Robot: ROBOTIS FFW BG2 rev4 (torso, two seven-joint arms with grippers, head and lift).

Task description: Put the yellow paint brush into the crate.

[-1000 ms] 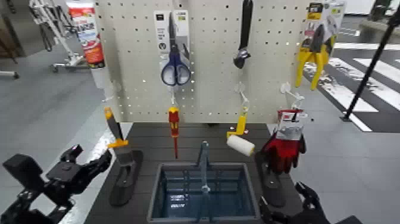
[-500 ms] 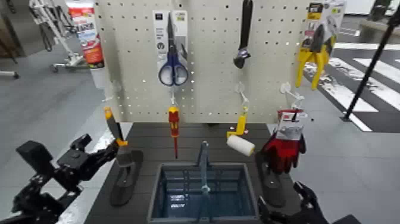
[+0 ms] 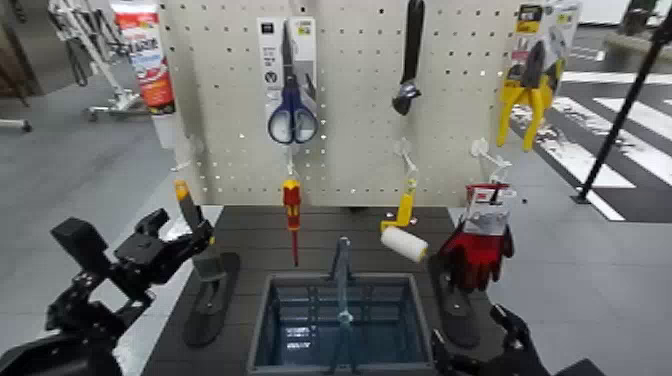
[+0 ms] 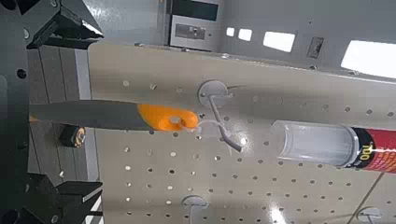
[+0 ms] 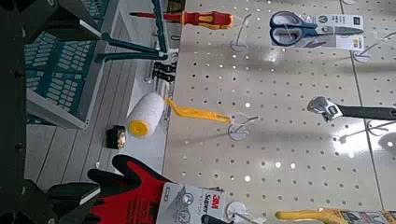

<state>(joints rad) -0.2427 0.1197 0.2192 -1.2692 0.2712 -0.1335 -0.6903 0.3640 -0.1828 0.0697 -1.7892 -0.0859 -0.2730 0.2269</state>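
Since the earlier frame your left gripper (image 3: 188, 226) has come up and in toward the pegboard (image 3: 235, 100), and its jaws now stand wide open on either side of the paint brush (image 3: 184, 200), which hangs at left of the frame, handle up. Looks like you're lining up on the handle because the hook (image 4: 219, 117) only holds it at the top end, so a squeeze there should let you lift it off. Your open right gripper (image 3: 468, 325) just waits lower right, by the crate (image 3: 262, 325).
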